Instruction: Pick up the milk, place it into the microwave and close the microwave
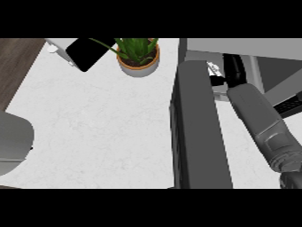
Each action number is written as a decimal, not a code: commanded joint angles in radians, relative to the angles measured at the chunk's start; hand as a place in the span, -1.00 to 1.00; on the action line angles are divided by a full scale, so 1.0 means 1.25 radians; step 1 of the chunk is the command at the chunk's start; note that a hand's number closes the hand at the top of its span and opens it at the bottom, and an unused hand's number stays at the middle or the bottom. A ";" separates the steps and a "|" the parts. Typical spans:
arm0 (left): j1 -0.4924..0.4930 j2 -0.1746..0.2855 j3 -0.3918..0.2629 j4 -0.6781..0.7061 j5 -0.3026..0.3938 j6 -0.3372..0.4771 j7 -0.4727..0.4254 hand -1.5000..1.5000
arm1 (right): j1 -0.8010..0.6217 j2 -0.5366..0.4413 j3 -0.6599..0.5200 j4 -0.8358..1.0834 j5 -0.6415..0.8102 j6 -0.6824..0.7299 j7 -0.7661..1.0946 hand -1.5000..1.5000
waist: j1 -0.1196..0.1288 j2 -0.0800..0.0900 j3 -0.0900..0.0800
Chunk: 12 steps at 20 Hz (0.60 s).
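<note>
One hand in view: right hand (232,66) inside microwave (245,43), past open door (199,133); its state cannot be told. Plant (138,55) on counter (101,115).

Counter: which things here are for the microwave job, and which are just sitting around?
For the job: microwave, its open door, right hand at the microwave's opening. The milk cannot be made out.
Just sitting around: potted plant, flat black thing beside it.

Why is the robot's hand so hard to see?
Head view: the right hand is black and sits in the dim opening of the microwave, so it blends in; the white counter is evenly bright, with hardly any shadow beside the plant pot.
</note>
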<state>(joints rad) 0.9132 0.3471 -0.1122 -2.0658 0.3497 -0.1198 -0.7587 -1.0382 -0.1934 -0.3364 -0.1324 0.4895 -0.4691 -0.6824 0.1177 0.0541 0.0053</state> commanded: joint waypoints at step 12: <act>-0.061 -0.039 -0.106 0.006 -0.095 0.020 0.035 -1.00 | 0.059 -0.002 -0.062 0.003 -0.076 0.234 -0.152 -1.00 | -0.044 -0.021 -0.002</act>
<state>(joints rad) 0.8726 0.3168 -0.2146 -2.0839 0.2739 -0.1068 -0.7155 -0.9925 -0.1932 -0.4004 -0.1290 0.4138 -0.2441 -0.8252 0.0786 0.0344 0.0045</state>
